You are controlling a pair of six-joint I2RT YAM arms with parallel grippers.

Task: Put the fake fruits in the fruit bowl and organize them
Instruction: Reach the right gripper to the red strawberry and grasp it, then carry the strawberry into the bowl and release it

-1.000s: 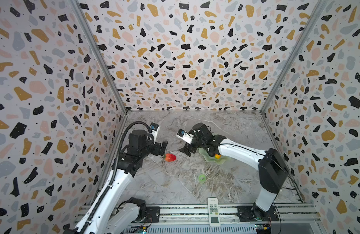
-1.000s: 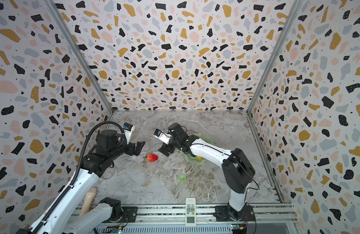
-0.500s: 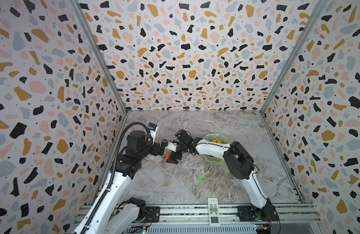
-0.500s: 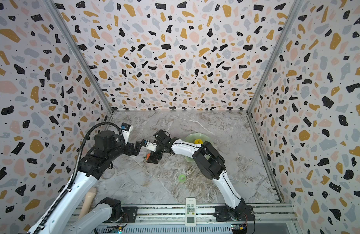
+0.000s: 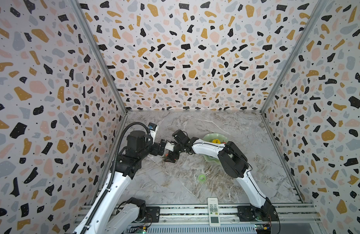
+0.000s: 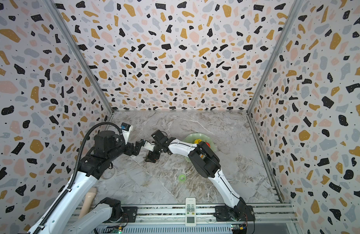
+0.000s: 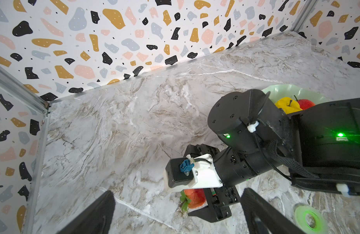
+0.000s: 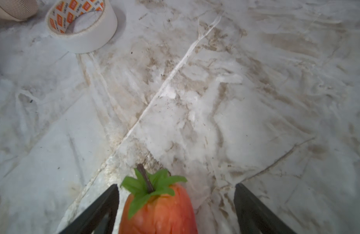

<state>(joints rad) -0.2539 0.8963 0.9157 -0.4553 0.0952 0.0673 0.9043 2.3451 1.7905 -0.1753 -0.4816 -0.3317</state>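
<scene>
The strawberry [image 8: 158, 208] lay on the marble table [image 8: 256, 101], well apart from the bowl [image 7: 286, 87], between the wide-spread jaws of the right gripper [image 8: 176, 184]; it looked light, smooth and likely slippery, so a pinch across its plump middle, clear of the floppy leaves [image 8: 155, 182], seemed safest.

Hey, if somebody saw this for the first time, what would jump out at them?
The loud speckled walls hit first. Then the strawberry on the marble table, framed by the open right gripper. The bowl, partly hidden by that arm, holds a yellow fruit and a red fruit.
</scene>
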